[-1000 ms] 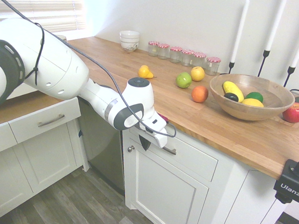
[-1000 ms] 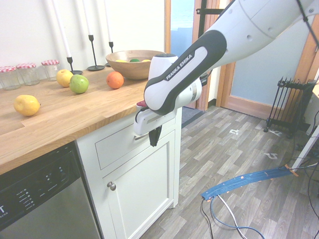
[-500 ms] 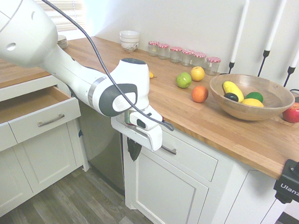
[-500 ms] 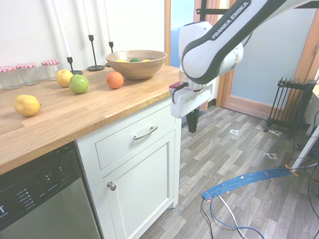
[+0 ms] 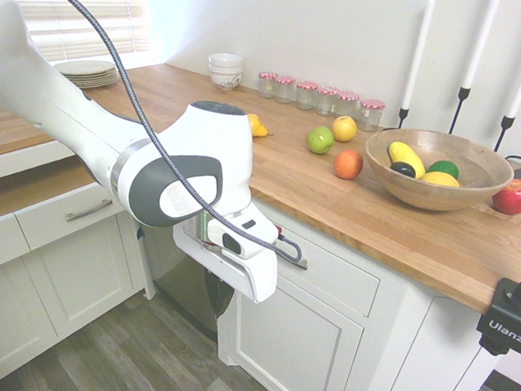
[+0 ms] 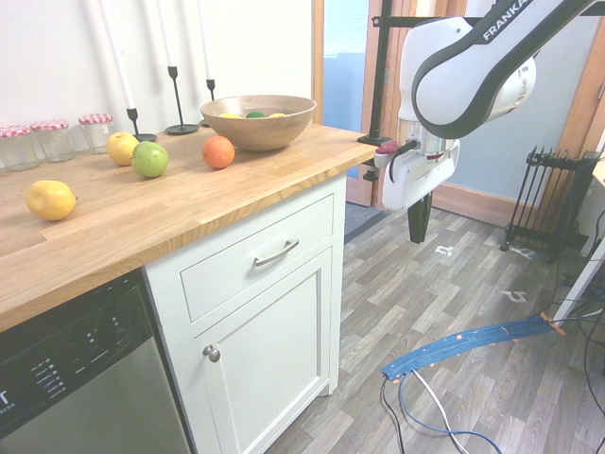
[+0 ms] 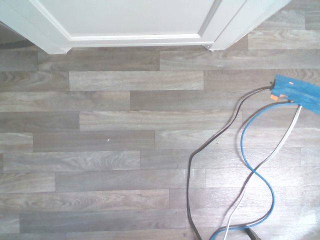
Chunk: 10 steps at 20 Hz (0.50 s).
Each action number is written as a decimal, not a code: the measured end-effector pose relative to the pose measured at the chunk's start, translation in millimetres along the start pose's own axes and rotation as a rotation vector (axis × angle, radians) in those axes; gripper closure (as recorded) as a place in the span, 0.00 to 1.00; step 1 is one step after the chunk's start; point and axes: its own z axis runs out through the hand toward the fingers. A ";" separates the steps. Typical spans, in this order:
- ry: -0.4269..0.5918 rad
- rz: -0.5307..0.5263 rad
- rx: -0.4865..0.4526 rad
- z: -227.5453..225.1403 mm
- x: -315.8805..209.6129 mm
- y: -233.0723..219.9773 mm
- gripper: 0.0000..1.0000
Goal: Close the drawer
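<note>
The drawer point(image 6: 255, 253) sits under the wooden counter with its white front flush with the cabinet face, and its curved silver handle point(image 6: 276, 253) shows in full. In the first exterior view its front point(image 5: 336, 271) is partly covered by my hand. My gripper point(image 6: 417, 227) hangs in the air off the counter's end, apart from the cabinet, with its dark fingers pointing down at the floor and shut on nothing. The same gripper point(image 5: 220, 298) appears in front of the dishwasher in the first exterior view. The wrist view holds only floor, the cables and blue strip on it, and the cabinet's white base point(image 7: 130, 20).
Another drawer point(image 5: 76, 209) on the left cabinet run stands open, showing a brown inside. A white door with a round knob point(image 6: 212, 353) is below the drawer. Fruit, a wooden bowl point(image 6: 257, 120), jars and candlesticks stand on the counter point(image 6: 142, 213). Cables point(image 7: 250, 165) lie on the floor.
My arm has pulled back from the drawer front, swinging out past the counter's end. The drawer's handle, covered a second ago, is now in full sight, and the front has stayed flush.
</note>
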 end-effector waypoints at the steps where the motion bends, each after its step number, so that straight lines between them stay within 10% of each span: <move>1: -0.001 -0.001 0.000 -0.4 -0.5 1.5 1.00; 3: -0.001 -0.004 0.001 0.3 -0.8 2.4 1.00; 4: -0.002 -0.004 0.002 0.8 -1.6 2.0 0.00; 10: 0.011 -0.014 0.022 6.3 -9.3 -2.3 0.00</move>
